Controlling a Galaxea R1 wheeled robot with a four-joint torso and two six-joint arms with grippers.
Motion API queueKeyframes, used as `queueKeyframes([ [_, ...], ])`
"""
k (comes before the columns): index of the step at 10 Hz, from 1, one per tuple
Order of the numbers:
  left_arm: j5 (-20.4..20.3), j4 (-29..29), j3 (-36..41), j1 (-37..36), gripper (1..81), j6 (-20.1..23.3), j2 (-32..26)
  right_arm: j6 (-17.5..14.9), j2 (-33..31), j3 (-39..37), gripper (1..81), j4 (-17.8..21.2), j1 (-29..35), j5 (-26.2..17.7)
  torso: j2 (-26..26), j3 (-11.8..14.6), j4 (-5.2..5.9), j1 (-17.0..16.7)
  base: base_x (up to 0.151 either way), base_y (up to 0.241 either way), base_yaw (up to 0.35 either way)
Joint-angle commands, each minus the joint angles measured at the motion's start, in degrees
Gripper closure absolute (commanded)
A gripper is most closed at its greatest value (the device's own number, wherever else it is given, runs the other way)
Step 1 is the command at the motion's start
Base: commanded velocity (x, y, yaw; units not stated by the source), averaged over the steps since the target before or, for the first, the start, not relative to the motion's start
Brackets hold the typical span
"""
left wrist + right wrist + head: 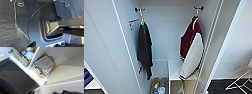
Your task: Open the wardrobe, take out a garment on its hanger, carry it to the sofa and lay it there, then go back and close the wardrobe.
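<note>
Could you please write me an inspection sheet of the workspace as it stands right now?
Surface: dark floor in front of the wardrobe.
Job's things: wardrobe stands open; maroon jacket hangs on its hanger from a hook on the right inside.
Clutter: dark garment hangs on the left; woven basket with colourful items at the bottom; second lined basket beside it, looks empty.
Hands: both open and empty.
Cables: thin cable across the left wrist plate.
Surroundings: white rack on the floor at right.
</note>
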Motion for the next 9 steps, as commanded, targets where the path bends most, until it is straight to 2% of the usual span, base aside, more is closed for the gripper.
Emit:
queueKeyframes([
  [1,2.87,0.86,-0.14,-0.98,1.0,0.24,0.22,3.46,-2.13,1.35,1.0,0.36,5.56,-5.56,0.0,0.0,0.0,0.0,0.0,0.0,0.0],
  [2,2.87,0.86,-0.14,-0.98,1.0,0.24,0.31,3.99,-2.93,1.62,1.0,0.79,5.21,-5.56,0.0,0.0,0.0,0.0,0.0,0.0,0.0],
  [5,2.87,0.86,-0.14,-0.98,1.0,0.24,0.05,4.43,-3.81,6.1,1.0,7.65,4.42,-2.93,0.0,0.0,0.0,0.0,0.0,0.0,0.0],
  [7,2.78,0.77,-0.14,-0.81,1.0,0.24,-0.31,5.92,-4.59,10.13,1.0,12.3,3.63,-0.56,0.0,0.0,0.0,0.0,0.0,0.0,0.0],
  [9,2.52,0.86,-0.14,-0.9,1.0,0.24,-0.13,7.67,-7.93,16.11,1.0,19.76,2.14,4.17,0.0,0.0,0.0,0.0,0.0,0.0,0.0],
])
